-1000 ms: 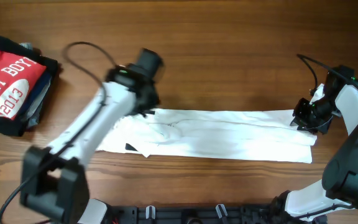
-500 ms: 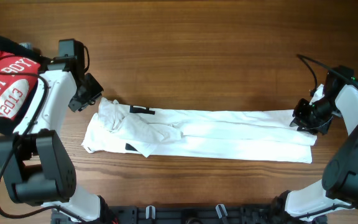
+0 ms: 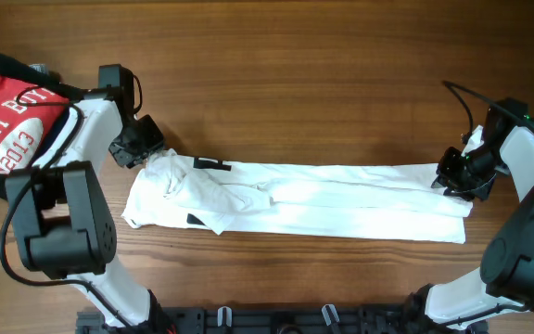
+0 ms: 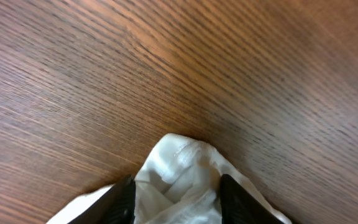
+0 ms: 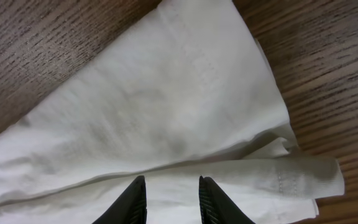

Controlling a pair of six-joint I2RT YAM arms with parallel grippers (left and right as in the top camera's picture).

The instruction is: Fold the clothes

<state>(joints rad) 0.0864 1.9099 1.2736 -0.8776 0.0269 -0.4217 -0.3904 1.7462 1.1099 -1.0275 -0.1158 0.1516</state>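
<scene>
The white T-shirt (image 3: 341,199) lies on the table (image 3: 323,83) as a long flat strip, running left to right. Its near edge is mostly straight, with a strip of brown wood in front of it. The left end is bumpy and bunched. A small black tag (image 3: 196,219) shows near that end.

The right gripper (image 3: 448,181) sits at the shirt's right end. Its gap is small, with white cloth in it, and I cannot tell if it pinches. The left gripper (image 3: 151,155) is at the far left corner. Its fingers (image 4: 123,202) are partly apart with a lump of cloth between them. I cannot tell if it grips.

Behind the shirt is lots of bare wood. A red shirt (image 3: 12,125) sits far left.
</scene>
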